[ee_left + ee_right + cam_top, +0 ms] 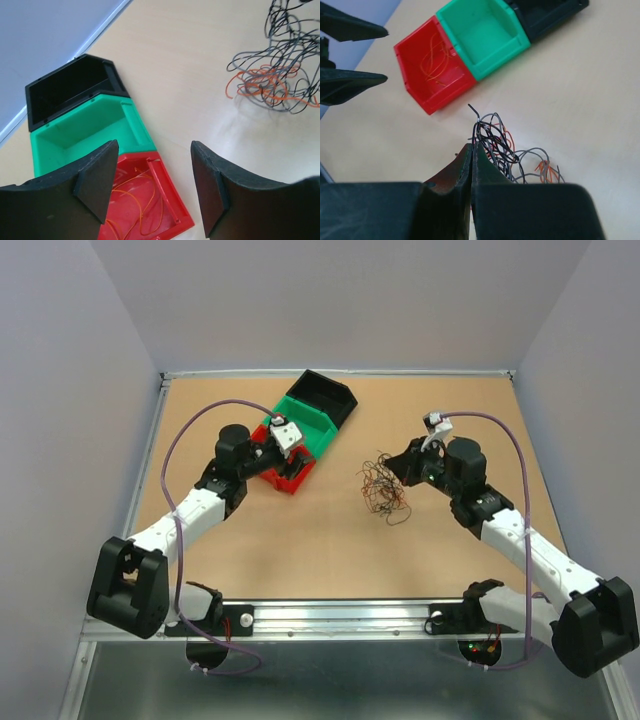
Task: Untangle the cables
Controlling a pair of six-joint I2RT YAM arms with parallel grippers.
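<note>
The cables (pixel 383 485) are a small tangle of black, grey and orange wires hanging in the air from my right gripper, right of centre; they also show in the left wrist view (pixel 280 80). My right gripper (pixel 402 466) sits at the tangle's right edge. In its wrist view the gripper (pixel 472 146) has its jaws pressed together, and a black strand of the cables (pixel 502 142) comes up out of the tips. My left gripper (pixel 284 452) hovers open over the red bin (pixel 290 478), with nothing between its fingers (pixel 154 146). Loose orange wire (pixel 135 200) lies inside the red bin (pixel 170 205).
Three bins stand in a diagonal row at the back left: red (pixel 432 67), green (pixel 485 35) and black (pixel 545 15). The green bin (pixel 305 425) and black bin (pixel 325 395) look empty. Purple cables run along both arms. A raised rim borders the table.
</note>
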